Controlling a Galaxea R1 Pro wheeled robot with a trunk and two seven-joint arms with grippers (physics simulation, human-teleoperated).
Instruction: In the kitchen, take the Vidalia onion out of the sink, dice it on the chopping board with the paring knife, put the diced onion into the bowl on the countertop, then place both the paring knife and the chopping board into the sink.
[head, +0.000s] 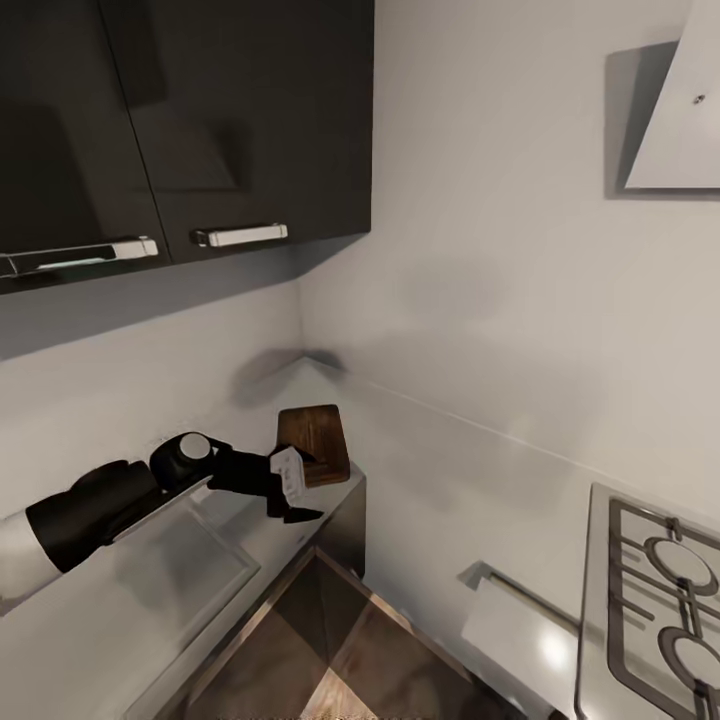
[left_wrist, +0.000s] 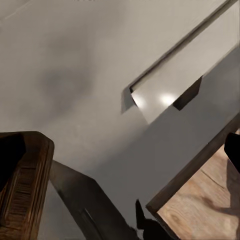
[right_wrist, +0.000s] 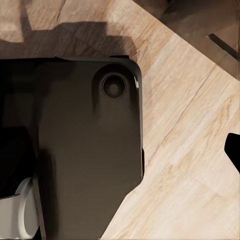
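Chopping board (head: 314, 442) lies on the counter (head: 90, 640) near its end, just beyond the left gripper (head: 292, 488), which reaches toward it with its dark fingers wide open around nothing; the board's long axis runs away toward the wall corner. From the left wrist the board's edge (left_wrist: 25, 185) sits close by. A gas hob (head: 655, 600) lies well apart on the right.

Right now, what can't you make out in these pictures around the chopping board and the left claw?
- Chopping board: head view, near end covered by the left claw; left wrist view, cut off by the frame edge.
- Left claw: head view, too dark and small to tell open from shut, or whether it grips the board.
- Stove: head view, cut off by the right edge.
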